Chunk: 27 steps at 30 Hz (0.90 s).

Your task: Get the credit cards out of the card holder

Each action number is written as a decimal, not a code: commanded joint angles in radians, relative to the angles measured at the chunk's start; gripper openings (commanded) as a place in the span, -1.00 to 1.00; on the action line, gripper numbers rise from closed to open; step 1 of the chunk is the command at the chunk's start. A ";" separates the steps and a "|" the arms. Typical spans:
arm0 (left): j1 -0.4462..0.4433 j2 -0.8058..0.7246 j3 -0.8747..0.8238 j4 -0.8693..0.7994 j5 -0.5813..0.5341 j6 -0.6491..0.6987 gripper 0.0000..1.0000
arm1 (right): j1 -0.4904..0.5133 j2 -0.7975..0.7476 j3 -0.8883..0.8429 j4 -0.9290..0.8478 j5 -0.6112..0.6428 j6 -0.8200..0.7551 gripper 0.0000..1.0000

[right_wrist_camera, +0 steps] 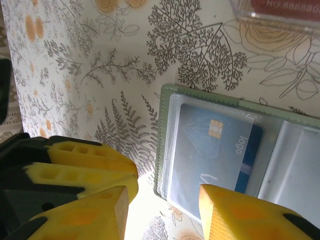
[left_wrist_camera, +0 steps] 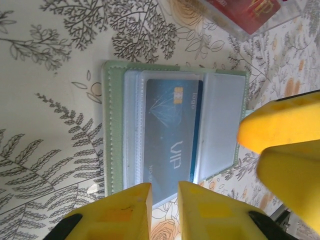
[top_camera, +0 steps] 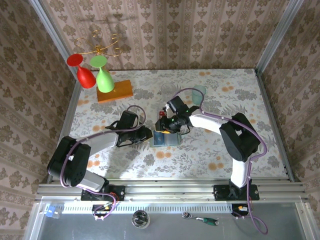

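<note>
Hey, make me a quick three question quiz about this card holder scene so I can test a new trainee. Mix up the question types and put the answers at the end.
1. True or false: the blue card is inside the card holder.
2. Multiple choice: where is the red card?
A) tucked into the holder
B) lying on the table, apart from the holder
C) standing on edge against the holder
3. Short answer: what word is printed in large letters on the blue card?

Key: 1 true; 2 B; 3 VIP.
</note>
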 commanded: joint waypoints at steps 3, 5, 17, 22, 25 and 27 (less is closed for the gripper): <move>0.017 0.012 -0.001 0.043 0.042 0.006 -0.58 | 0.011 0.028 0.011 -0.021 0.014 0.021 -0.13; 0.021 0.033 0.006 0.052 0.051 0.009 -0.61 | 0.014 0.033 0.011 -0.023 0.014 0.021 -0.14; 0.023 0.136 0.039 0.101 0.087 0.002 -0.78 | 0.014 0.072 0.020 -0.035 0.011 0.011 -0.14; 0.026 0.160 0.056 0.091 0.095 0.009 -0.82 | 0.011 0.094 0.032 -0.043 0.010 0.009 -0.14; 0.029 0.177 0.060 0.096 0.097 0.009 -0.84 | 0.010 0.100 0.033 -0.043 0.010 0.006 -0.14; 0.029 0.188 0.060 0.102 0.100 0.010 -0.85 | 0.008 0.106 0.036 -0.043 0.010 0.004 -0.14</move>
